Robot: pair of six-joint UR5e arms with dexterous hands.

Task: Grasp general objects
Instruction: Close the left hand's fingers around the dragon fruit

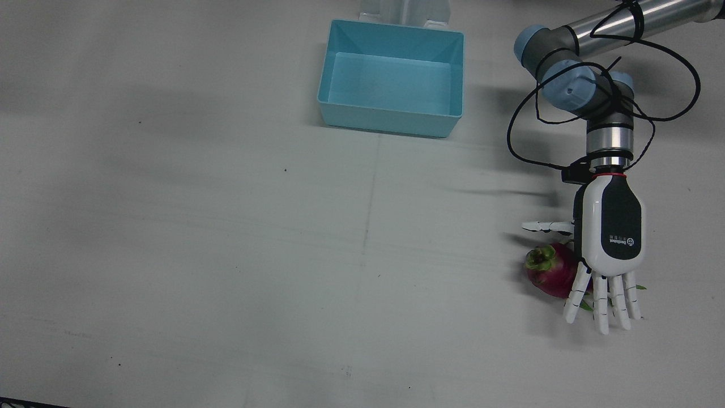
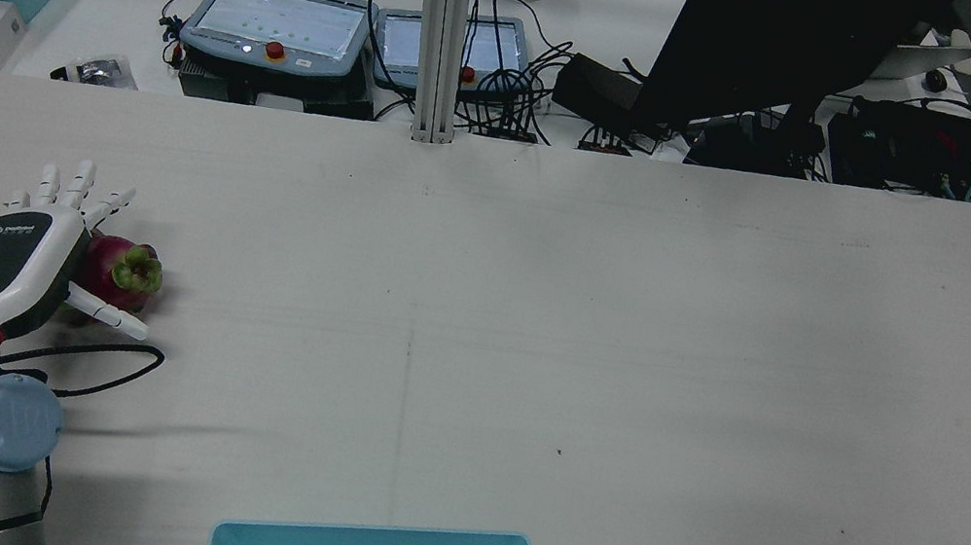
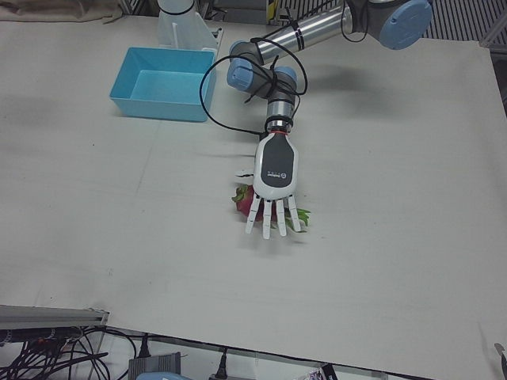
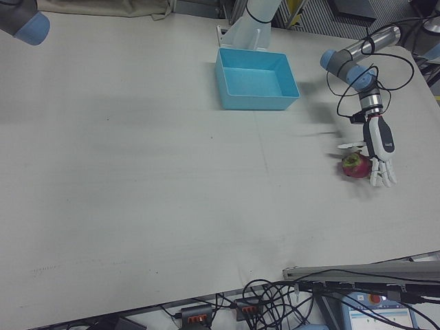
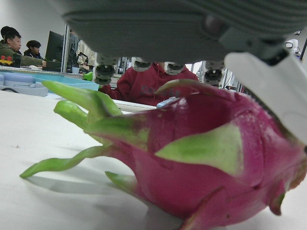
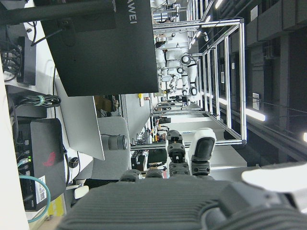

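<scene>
While poised palm-down over the dragon fruit point(image 1: 552, 271) on the table point(image 1: 226, 255), left hand point(image 1: 610, 238) with fingers spread, gripping nothing.

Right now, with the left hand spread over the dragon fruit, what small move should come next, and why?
Probably curl the fingers down around the dragon fruit. The left hand is palm-down over it with fingers straight and spread past its far side, so nothing grips it yet, and the fruit lies on the table.

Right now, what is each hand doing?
Left hand: open, fingers spread over the dragon fruit, not holding it.
Right hand: open, holding nothing; cannot tell where it is held or whether it is moving.
</scene>
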